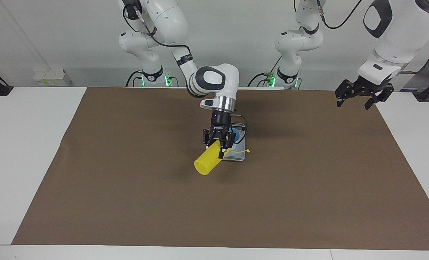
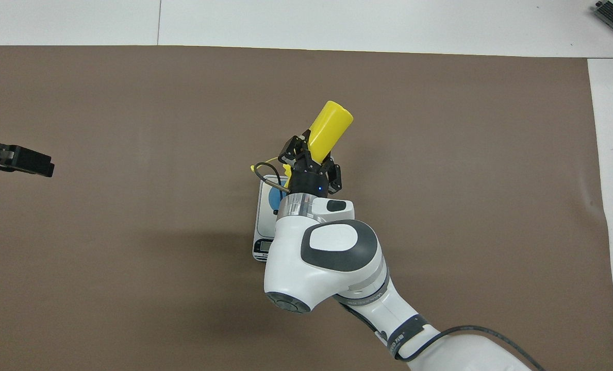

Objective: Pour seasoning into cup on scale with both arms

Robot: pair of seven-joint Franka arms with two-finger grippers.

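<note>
right end effector [image 1: 218,146] clamped on seasoning [image 1: 208,161], bottle tipped way over, nozzle end over cup [image 1: 237,136], base sticking out away from robots. cup sits on scale [image 1: 236,156], mid brown mat [image 1: 127,187] on desk [image 1: 26,144]. left end effector [image 1: 358,96] fingers apart, arm waiting up over mat edge, holding nothing.

The seasoning [image 1: 208,161] bottle is plain bright yellow, tethered tip cover included. The cup [image 1: 238,136] shows blue at about two o'clock from it, on the silver-grey scale [image 1: 236,156]. Both arms are white with dark grey patches and black grippers. A plain brown mat [image 1: 127,180] covers the white table [image 1: 23,144].
</note>
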